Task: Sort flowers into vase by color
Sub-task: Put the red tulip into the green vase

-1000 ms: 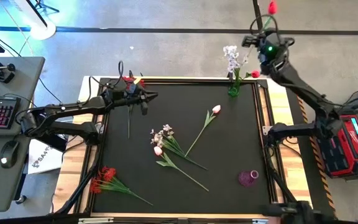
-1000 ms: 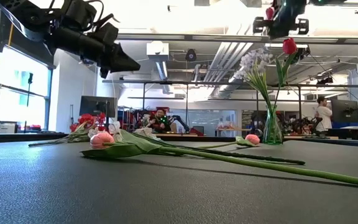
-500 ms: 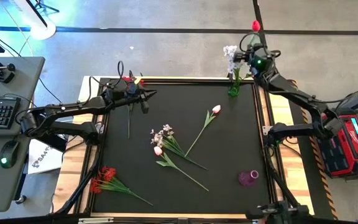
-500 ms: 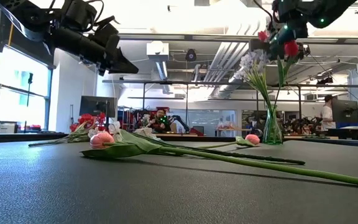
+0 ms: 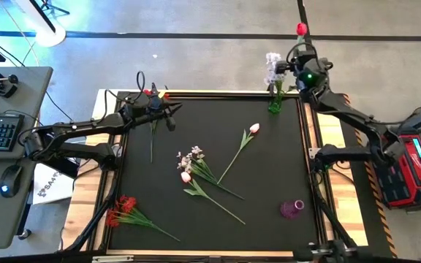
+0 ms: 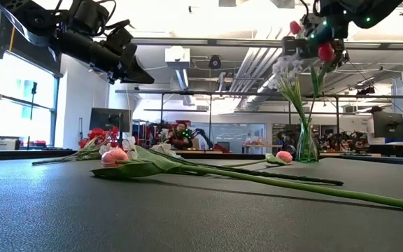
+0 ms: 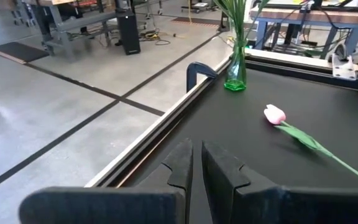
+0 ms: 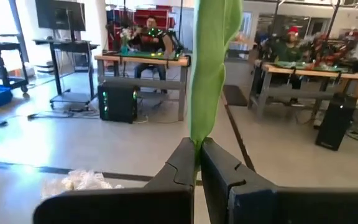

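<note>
My right gripper (image 5: 298, 64) hangs over the table's far right corner, just above the green glass vase (image 5: 275, 105), and is shut on a red tulip (image 5: 301, 29). The vase stands upright and holds a white-lavender sprig (image 5: 271, 66) and another red tulip (image 6: 325, 50). My left gripper (image 5: 169, 111) hovers shut over the far left corner of the mat, above a flower stem (image 5: 152, 139) lying there. Flat on the mat lie two pink tulips (image 5: 254, 128) (image 5: 186, 177), a white-lavender sprig (image 5: 191, 156) and a red bunch (image 5: 124, 207). My right gripper pinches the red tulip's green stem and leaf (image 8: 199, 140) between its two fingers, well below the blossom. The fingers lie across the stem. The tulip is lifted, and its blossom (image 6: 296, 26) stands above the gripper. Whether its lower end reaches the vase I cannot tell.
A small purple vase (image 5: 292, 210) sits near the mat's near right corner. The black mat (image 5: 269, 183) has a raised frame, with a clamp (image 7: 197, 70) on its far edge. A desk with keyboard and mouse (image 5: 6, 124) stands left of the table. People work in the room behind.
My right gripper has come down and toward the table's left, from beyond the far right corner to just above the green vase, carrying the red tulip with it. The tulip's blossom now stands close to the white-lavender sprig. The left arm has kept still but for a slight dip of its gripper.
</note>
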Robot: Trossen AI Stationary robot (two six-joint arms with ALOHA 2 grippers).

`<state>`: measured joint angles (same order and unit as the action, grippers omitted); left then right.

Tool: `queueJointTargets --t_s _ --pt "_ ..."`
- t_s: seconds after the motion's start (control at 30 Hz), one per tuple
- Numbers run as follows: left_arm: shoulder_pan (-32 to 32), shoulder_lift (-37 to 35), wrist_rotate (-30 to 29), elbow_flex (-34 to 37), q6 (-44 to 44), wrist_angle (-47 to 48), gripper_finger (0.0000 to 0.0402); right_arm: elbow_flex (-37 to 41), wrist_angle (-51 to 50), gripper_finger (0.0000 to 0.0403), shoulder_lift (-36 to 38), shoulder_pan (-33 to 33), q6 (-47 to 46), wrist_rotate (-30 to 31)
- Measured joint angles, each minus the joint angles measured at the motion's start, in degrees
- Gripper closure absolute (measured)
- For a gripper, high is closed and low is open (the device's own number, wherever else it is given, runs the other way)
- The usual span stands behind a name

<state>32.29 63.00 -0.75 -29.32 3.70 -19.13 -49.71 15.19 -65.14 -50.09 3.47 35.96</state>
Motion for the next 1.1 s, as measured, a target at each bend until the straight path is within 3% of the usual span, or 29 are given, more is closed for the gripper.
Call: queueJointTargets --t_s 0.37,0.8,1.1 --pt "0.0 0.0 0.23 0.0 -0.55 0.02 0.0381 -0.04 -7.12 0.0403 3.55 0.74 -2.34 0.01" --pt "0.0 0.0 0.07 0.0 -0.67 0.04 0.0381 -0.02 -11.75 0.0399 -0.45 1.49 -3.21 -4.02" --pt "-0.02 0.0 0.07 -0.02 -2.64 0.04 0.0381 -0.02 -20.28 0.0325 2.19 1.49 -5.12 -4.8"
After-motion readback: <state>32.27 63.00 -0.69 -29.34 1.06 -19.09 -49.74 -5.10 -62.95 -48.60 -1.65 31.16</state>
